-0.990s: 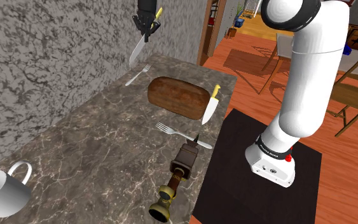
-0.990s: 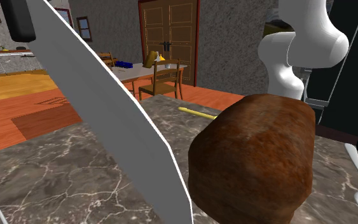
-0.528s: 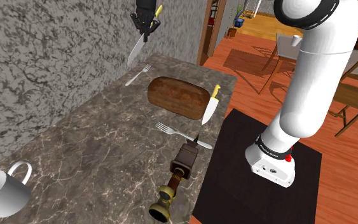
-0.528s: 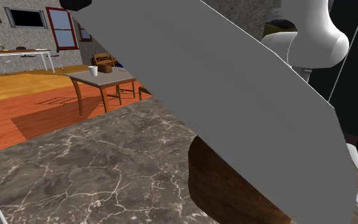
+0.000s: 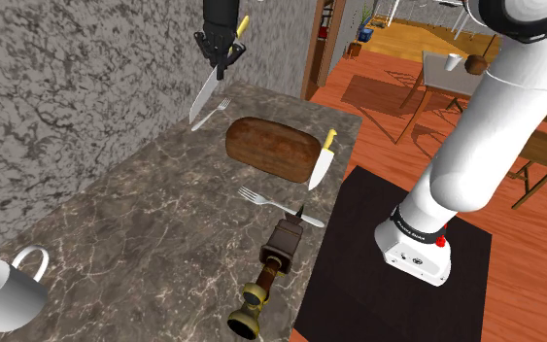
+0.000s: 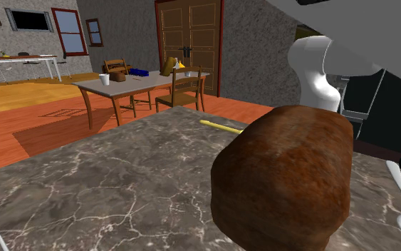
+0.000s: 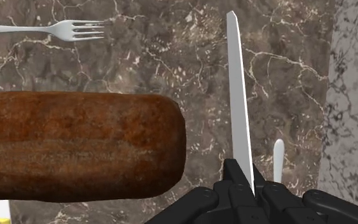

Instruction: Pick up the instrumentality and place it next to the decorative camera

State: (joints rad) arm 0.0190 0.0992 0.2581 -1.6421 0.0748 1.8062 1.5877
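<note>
My gripper [image 5: 219, 56] is shut on a knife [image 5: 205, 89] with a yellow handle, its grey blade hanging down above the far end of the marble counter. In the wrist view the blade [image 7: 238, 108] runs straight out from between the closed fingers [image 7: 233, 181], beside a brown bread loaf [image 7: 75, 146]. The same blade crosses the upper right corner of the second exterior view [image 6: 377, 28]. The decorative camera [image 5: 281, 245], brown with a brass part, lies near the counter's front edge, far from the gripper.
The bread loaf [image 5: 271, 148] sits mid-counter with a second yellow-handled knife [image 5: 322, 163] at its side. One fork [image 5: 211, 112] lies below the held blade, another fork [image 5: 276, 204] between loaf and camera. A white mug [image 5: 4, 287] lies at the shoulder view's lower left. A stone wall backs the counter.
The gripper with the knife has sunk a little toward the counter and the blade has turned. In the second exterior view the blade swept away to the upper right corner. The upper arm swung right.
</note>
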